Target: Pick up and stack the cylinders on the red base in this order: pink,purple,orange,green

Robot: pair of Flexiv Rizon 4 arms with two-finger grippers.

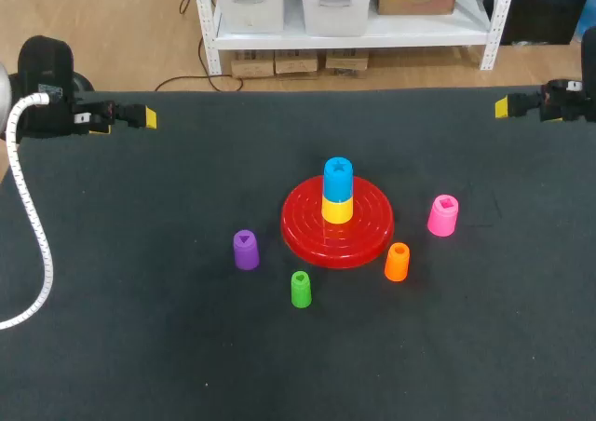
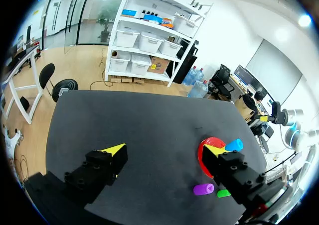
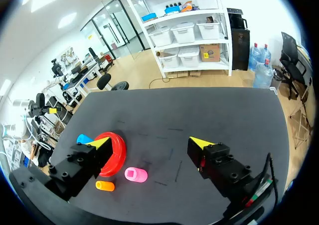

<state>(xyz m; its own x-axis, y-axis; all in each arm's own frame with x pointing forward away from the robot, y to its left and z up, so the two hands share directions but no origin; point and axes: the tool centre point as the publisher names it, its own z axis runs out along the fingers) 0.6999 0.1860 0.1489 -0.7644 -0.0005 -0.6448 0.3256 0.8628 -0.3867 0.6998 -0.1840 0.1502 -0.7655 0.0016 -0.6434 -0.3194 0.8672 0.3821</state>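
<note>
Both arms wait at the far corners of the table. The right pincer has its 2 yellow tips spread wide with nothing between them, and the left pincer is spread and empty in the same way.

The pink cylinder is the 1st in the order, so I judge that picking it is the step in hand. It stands upright on the table, well ahead of the right pincer and about in line with the gap between its fingers. This arm is the natural one to use.

The red base lies ahead of the same pincer, beyond the pink piece, and it already carries a yellow cylinder with a blue cylinder on top. So the pink one probably must go on the blue one.

To do it well:
- come down from above and keep the fingers wide until they are on 2 sides of the pink body;
- grip it low enough that it does not tip;
- keep away from the orange cylinder, which stands near the pink one, beside the base.

The purple cylinder and the green cylinder stand ahead of the left pincer, near its finger on the side of the base. They can wait.
</note>
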